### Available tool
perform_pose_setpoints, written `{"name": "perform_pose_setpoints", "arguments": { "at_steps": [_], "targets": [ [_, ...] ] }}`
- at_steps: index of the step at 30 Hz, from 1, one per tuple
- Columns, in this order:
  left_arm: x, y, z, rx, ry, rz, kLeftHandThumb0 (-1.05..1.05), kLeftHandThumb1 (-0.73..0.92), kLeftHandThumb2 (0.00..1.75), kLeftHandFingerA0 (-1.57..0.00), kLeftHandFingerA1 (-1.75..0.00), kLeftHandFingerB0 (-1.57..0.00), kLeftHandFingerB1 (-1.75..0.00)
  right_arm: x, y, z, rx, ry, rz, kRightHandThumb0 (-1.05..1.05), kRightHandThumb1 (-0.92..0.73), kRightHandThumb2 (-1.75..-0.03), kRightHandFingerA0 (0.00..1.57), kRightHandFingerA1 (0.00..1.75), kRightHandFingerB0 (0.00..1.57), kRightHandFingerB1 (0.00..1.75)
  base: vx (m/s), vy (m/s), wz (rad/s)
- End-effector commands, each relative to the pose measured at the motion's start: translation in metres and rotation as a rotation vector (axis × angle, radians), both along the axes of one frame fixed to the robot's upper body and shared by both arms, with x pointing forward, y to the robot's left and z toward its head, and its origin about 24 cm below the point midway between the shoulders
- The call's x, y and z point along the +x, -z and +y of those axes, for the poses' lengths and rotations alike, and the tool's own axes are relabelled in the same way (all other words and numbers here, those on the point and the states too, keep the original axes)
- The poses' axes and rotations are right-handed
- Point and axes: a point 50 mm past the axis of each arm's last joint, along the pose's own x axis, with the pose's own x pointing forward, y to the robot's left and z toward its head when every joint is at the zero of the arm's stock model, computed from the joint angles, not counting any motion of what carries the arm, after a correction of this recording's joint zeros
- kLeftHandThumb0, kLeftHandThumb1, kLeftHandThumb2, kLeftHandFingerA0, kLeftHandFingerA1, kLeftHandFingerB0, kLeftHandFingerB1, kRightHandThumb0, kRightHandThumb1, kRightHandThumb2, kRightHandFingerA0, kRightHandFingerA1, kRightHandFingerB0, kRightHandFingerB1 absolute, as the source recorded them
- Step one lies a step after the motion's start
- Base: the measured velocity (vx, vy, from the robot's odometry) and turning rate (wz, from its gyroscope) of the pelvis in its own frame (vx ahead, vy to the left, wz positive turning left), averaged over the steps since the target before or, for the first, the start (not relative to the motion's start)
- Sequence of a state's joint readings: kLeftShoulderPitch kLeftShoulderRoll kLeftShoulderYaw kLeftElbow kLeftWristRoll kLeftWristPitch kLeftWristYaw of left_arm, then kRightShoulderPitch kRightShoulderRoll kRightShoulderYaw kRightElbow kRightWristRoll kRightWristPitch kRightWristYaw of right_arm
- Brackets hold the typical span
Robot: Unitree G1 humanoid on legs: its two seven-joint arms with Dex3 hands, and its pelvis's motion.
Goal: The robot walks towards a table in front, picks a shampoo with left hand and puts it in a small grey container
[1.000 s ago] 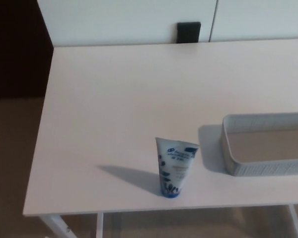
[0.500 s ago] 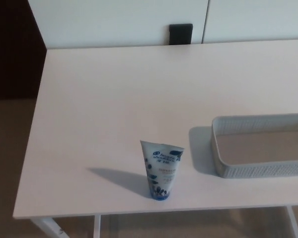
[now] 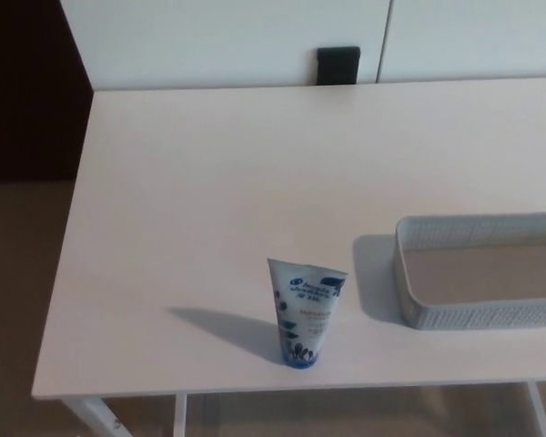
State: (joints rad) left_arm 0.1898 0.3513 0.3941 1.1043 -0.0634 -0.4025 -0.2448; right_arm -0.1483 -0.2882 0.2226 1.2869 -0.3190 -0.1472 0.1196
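The shampoo is a white tube with blue print, standing upright on its blue cap with the flat crimped end on top, close to the front edge of the table. I judge it to be light and soft-walled, so a hard squeeze would buckle it, and its glossy skin may slip. It balances on a narrow cap under a wider top, so a sideways nudge would probably tip it over. I would close my fingers around the lower half, just above the cap, where the tube is rounder and firmer, not on the thin flat top. The small grey container sits near the tube on its right, a low open tray with textured walls, apart from it and running out of the picture at the right edge; it looks empty as far as I can see. Neither my left hand nor my right hand shows in this view, so I cannot say whether their fingers are spread or closed. A dark block stands at the table's far edge.
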Motion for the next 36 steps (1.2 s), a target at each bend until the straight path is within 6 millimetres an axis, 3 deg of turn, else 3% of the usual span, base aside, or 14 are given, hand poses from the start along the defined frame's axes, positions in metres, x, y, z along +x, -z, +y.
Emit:
{"name": "perform_pose_setpoints", "arguments": {
  "at_steps": [1,2,3,7,9,12,14,15,16,18,21,33,35,36],
  "targets": [
    [0.029,-0.055,0.013,-0.044,0.102,-0.427,-0.66,0.42,0.77,-0.04,-0.44,0.00,-0.26,0.000,-0.003,-0.008,-0.008,0.022,0.005,-0.37,-0.69,-0.60,0.69,0.47,0.55,0.40,0.00,0.000,0.00],
    [0.060,-0.109,0.017,0.001,0.220,-0.637,-0.53,0.41,0.67,0.00,-0.38,0.00,-0.30,0.003,-0.003,-0.006,-0.001,0.019,0.001,-0.38,-0.69,-0.60,0.64,0.46,0.54,0.41,0.00,0.000,0.00],
    [0.076,-0.142,0.013,0.032,0.307,-0.752,-0.55,0.43,0.66,0.00,-0.39,0.00,-0.26,0.005,-0.004,-0.005,0.002,0.017,-0.001,-0.38,-0.68,-0.60,0.62,0.45,0.53,0.40,0.00,0.000,0.00],
    [0.083,-0.156,0.009,0.054,0.342,-0.795,-0.55,0.43,0.66,0.00,-0.39,0.00,-0.26,0.005,-0.004,-0.005,0.003,0.018,-0.002,-0.38,-0.68,-0.60,0.62,0.45,0.53,0.40,0.00,0.000,0.00],
    [0.113,-0.198,-0.010,0.138,0.496,-0.899,-0.67,0.41,0.71,0.00,-0.51,0.00,-0.38,0.005,-0.003,-0.005,0.004,0.024,0.001,-0.37,-0.68,-0.60,0.64,0.46,0.54,0.40,0.00,0.000,0.00],
    [0.136,-0.217,-0.038,0.107,0.644,-0.901,-0.62,0.39,0.75,0.00,-0.46,0.00,-0.40,0.004,-0.003,-0.004,0.009,0.025,-0.003,-0.35,-0.68,-0.60,0.64,0.46,0.54,0.41,0.00,0.000,0.00],
    [0.135,-0.218,-0.039,0.104,0.643,-0.899,-0.62,0.39,0.75,0.00,-0.46,0.00,-0.40,0.004,-0.003,-0.004,0.009,0.025,-0.003,-0.35,-0.68,-0.60,0.64,0.46,0.54,0.41,0.00,0.000,0.00],
    [0.152,-0.219,-0.060,0.100,0.751,-0.854,-0.61,0.37,0.77,0.00,-0.49,0.00,-0.45,0.003,-0.002,-0.002,0.008,0.023,0.002,-0.36,-0.68,-0.60,0.64,0.46,0.53,0.40,0.00,0.000,0.00],
    [0.158,-0.216,-0.067,0.100,0.791,-0.831,-0.71,0.36,0.65,0.00,-0.57,0.00,-0.40,0.003,-0.002,-0.002,0.005,0.023,0.004,-0.37,-0.69,-0.61,0.62,0.45,0.53,0.40,0.00,0.000,0.00],
    [0.165,-0.213,-0.076,0.099,0.833,-0.803,-0.71,0.36,0.65,0.00,-0.57,0.00,-0.40,0.003,-0.002,-0.003,0.001,0.022,0.006,-0.37,-0.69,-0.61,0.62,0.45,0.53,0.40,0.00,0.000,0.00],
    [0.177,-0.203,-0.091,0.069,0.886,-0.741,-0.64,0.37,0.56,0.00,-0.84,0.00,-0.60,0.000,0.000,-0.001,-0.006,0.014,0.016,-0.39,-0.69,-0.61,0.62,0.45,0.52,0.39,0.00,0.000,0.00],
    [0.189,-0.172,-0.111,-0.044,0.910,-0.613,-0.78,0.34,0.63,-0.01,-0.86,-0.03,-0.66,-0.002,0.001,-0.001,-0.004,0.015,0.025,-0.38,-0.70,-0.61,0.64,0.45,0.52,0.40,0.00,0.000,0.00],
    [0.188,-0.165,-0.112,-0.053,0.922,-0.574,-0.72,0.42,0.53,0.00,-0.89,-0.02,-0.70,-0.002,0.001,0.000,-0.007,0.008,0.024,-0.38,-0.69,-0.61,0.65,0.45,0.53,0.40,0.00,0.000,0.00],
    [0.187,-0.161,-0.115,-0.067,0.941,-0.559,-0.71,0.38,0.70,0.00,-0.76,-0.04,-0.60,-0.004,0.002,0.000,0.000,0.019,0.029,-0.39,-0.69,-0.61,0.65,0.45,0.53,0.40,0.00,0.000,0.00]
  ]
}}
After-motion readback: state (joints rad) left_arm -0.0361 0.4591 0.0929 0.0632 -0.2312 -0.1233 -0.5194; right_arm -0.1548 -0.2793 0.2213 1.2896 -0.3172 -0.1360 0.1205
